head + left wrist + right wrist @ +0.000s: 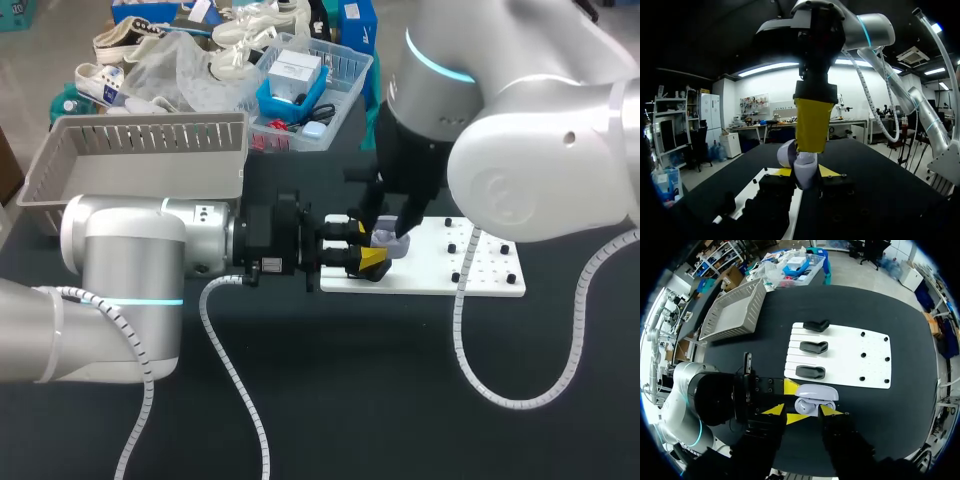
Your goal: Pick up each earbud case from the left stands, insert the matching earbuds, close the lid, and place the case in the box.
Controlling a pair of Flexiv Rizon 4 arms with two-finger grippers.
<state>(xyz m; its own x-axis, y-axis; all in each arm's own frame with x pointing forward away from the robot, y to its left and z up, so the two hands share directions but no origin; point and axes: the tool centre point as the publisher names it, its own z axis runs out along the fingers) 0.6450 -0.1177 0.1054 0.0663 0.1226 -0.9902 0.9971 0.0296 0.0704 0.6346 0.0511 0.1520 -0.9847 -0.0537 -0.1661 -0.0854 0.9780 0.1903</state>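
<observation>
1. Your left gripper (368,243) comes in level from the left and is closed on the case (815,399). Its two yellow tips press the lavender shell from two opposite sides, with only the case between them.
2. The case is held over the edge of the white board (875,360) that is nearest to your left arm. It is not on a stand. Its lid stands open.
3. Your right gripper (802,411) hangs straight down over the case with the fingers partly open, and it has hold of nothing.
4. One of its yellow tips is right at the edge of the case. The other is over the left gripper's black fingers, apart from the case. You cannot tell from the pictures if the near tip really touches the shell.
5. In the left wrist view, one broad yellow finger (812,125) of the right gripper comes down to the top of the case and covers a part of the lid.
6. Three black stands (813,346) are in a row on the side of the board nearest to the left gripper. Small black pegs (863,355) are on the other side.
7. The grey box (140,160) stands on the table beyond your left arm, well apart from the case.
</observation>
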